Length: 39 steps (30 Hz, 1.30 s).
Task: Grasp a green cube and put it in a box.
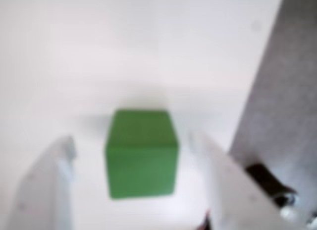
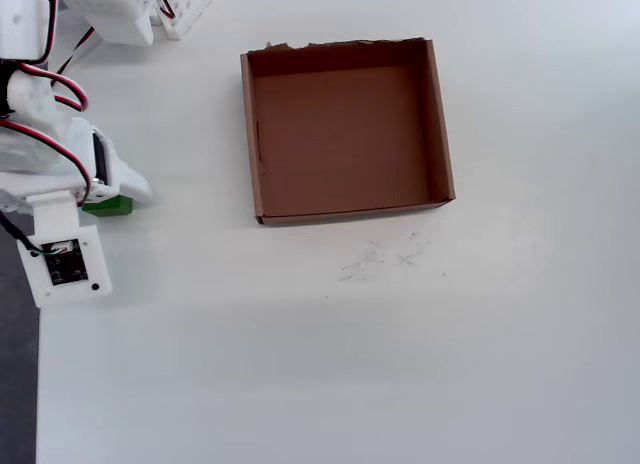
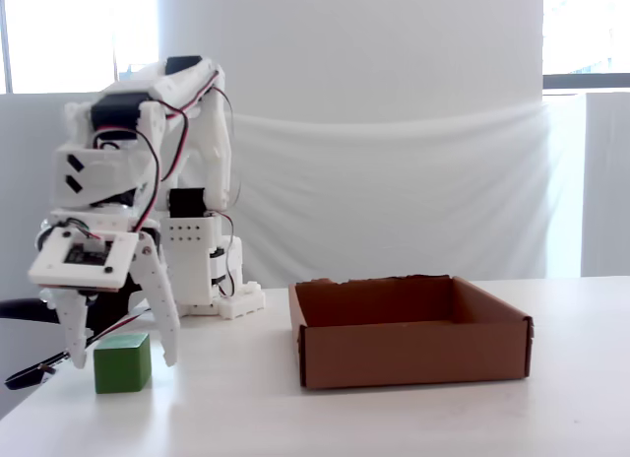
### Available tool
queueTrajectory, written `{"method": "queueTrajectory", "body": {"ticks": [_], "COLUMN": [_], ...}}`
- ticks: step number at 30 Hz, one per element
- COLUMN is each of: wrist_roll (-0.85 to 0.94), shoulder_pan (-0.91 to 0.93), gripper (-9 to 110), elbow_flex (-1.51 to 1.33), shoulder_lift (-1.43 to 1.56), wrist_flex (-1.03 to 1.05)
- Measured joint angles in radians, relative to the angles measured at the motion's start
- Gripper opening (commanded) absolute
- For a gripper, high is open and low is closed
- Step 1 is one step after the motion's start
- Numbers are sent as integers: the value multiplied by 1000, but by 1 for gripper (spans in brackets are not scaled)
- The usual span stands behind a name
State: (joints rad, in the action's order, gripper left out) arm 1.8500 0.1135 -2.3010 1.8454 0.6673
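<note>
One cube [image 3: 122, 362] is all the task asks for, and it sits on the white bench [image 2: 400, 364] between the fingers of the end effector [image 3: 120, 354], which stands open around it. In the wrist view the cube [image 1: 142, 153] lies midway between the two white fingers [image 1: 47, 185], with a visible gap on each side, so nothing is gripped yet. From overhead only a sliver of the cube [image 2: 108, 206] shows under the arm, well to the left of the box [image 2: 440, 124], which is empty.

The cube looks solid, stiff and light, with flat plain faces, so it should neither deform nor break under a squeeze. Smooth faces may slip if caught near an edge. The best hold is probably on the two opposite side faces, pads flat and near mid-height, so it does not twist out. It looks slightly turned against the fingers in the wrist view, though blur makes that hard to judge
</note>
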Motion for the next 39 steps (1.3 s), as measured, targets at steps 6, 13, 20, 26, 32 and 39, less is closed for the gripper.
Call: {"method": "queueTrajectory", "body": {"ticks": [6,13,20,26,32,39], "wrist_roll": [-11,-18,-46,-66,-80,-81], "shoulder_pan": [-8,-8,-11,-17,-25,-25], "gripper": [29,23,21,18,16,15], "elbow_flex": [-52,-54,-74,-84,-84,-84], "shoulder_lift": [0,0,0,0,0,0], "wrist_flex": [-48,-51,-52,-55,-55,-55]}}
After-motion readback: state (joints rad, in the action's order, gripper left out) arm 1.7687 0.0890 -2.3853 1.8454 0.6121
